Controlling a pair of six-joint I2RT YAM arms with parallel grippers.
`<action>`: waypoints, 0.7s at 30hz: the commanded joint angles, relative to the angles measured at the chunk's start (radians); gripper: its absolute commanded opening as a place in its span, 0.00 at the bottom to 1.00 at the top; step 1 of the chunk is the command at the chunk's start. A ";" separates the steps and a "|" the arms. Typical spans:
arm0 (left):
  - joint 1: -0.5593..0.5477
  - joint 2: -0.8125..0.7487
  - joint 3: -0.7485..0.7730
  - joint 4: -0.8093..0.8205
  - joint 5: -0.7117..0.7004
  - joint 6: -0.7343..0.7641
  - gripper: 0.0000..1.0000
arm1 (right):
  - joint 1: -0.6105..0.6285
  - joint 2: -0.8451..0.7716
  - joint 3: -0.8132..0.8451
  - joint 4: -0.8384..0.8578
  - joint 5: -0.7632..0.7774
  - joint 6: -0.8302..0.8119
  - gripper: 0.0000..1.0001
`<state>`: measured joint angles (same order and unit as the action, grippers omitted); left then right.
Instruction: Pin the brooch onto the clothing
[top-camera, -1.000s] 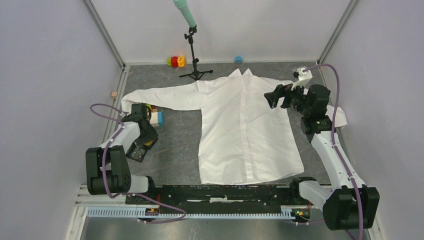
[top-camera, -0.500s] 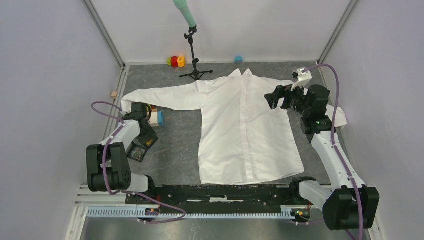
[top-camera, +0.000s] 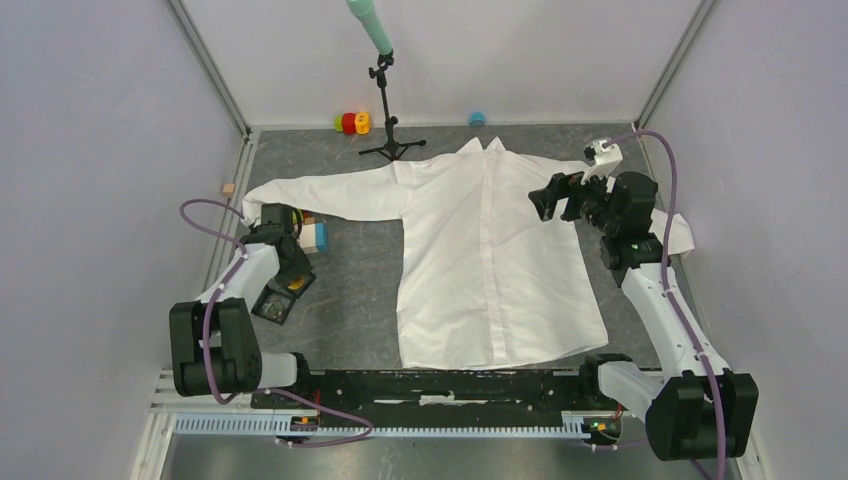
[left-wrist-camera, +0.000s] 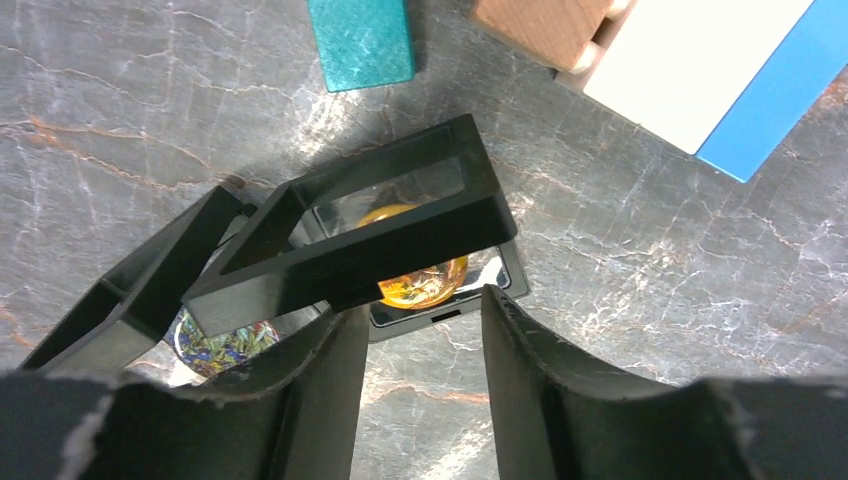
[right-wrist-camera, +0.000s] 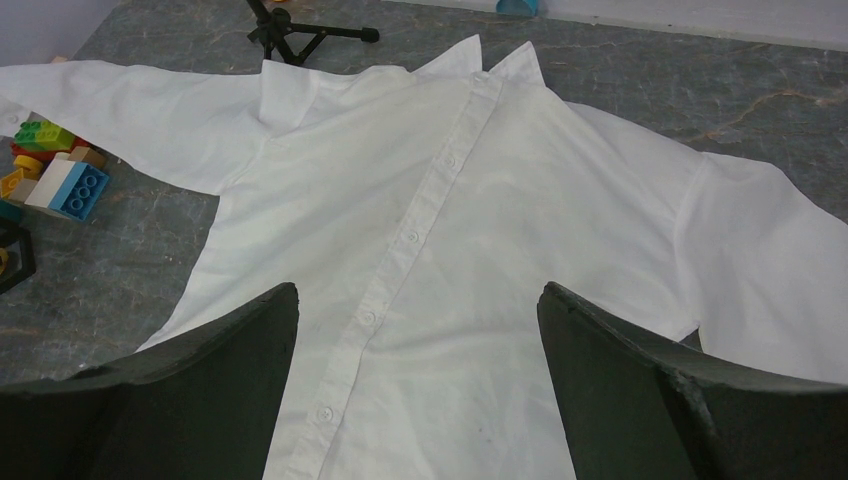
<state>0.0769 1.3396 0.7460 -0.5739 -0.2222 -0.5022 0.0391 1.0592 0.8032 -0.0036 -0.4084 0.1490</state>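
Note:
The brooch (left-wrist-camera: 420, 282), orange-gold, lies in a small black case whose hinged lid (left-wrist-camera: 400, 230) stands open over it. My left gripper (left-wrist-camera: 420, 318) is low at the case's near edge, jaws partly apart, with only table and the case's rim showing between them. In the top view the left gripper (top-camera: 280, 297) is left of the clothing (top-camera: 480, 260), a white shirt laid flat with its collar at the far end. My right gripper (top-camera: 545, 200) hovers wide open over the shirt's chest (right-wrist-camera: 480, 200), beside the button placket, holding nothing.
A second black case with a blue-green ornament (left-wrist-camera: 215, 338) lies just left of the first. Toy blocks (top-camera: 312, 235) sit past the cases: a teal block (left-wrist-camera: 362, 40) and a white-and-blue brick (left-wrist-camera: 700, 70). A microphone stand (top-camera: 388, 120) stands left of the collar.
My left gripper's jaws have narrowed, and the arm has shifted slightly over the case. The right arm has barely moved.

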 joint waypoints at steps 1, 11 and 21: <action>-0.001 -0.008 0.036 -0.002 -0.072 0.049 0.57 | 0.001 -0.022 -0.001 0.025 0.001 0.003 0.94; 0.002 0.089 0.063 0.018 -0.079 0.044 0.70 | 0.001 -0.029 -0.008 0.022 0.003 -0.005 0.94; 0.003 0.155 0.066 0.042 -0.025 0.044 0.52 | 0.002 -0.034 -0.019 0.010 0.025 -0.021 0.94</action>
<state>0.0769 1.4639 0.8017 -0.5625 -0.2581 -0.4843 0.0391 1.0470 0.7921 -0.0074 -0.4015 0.1474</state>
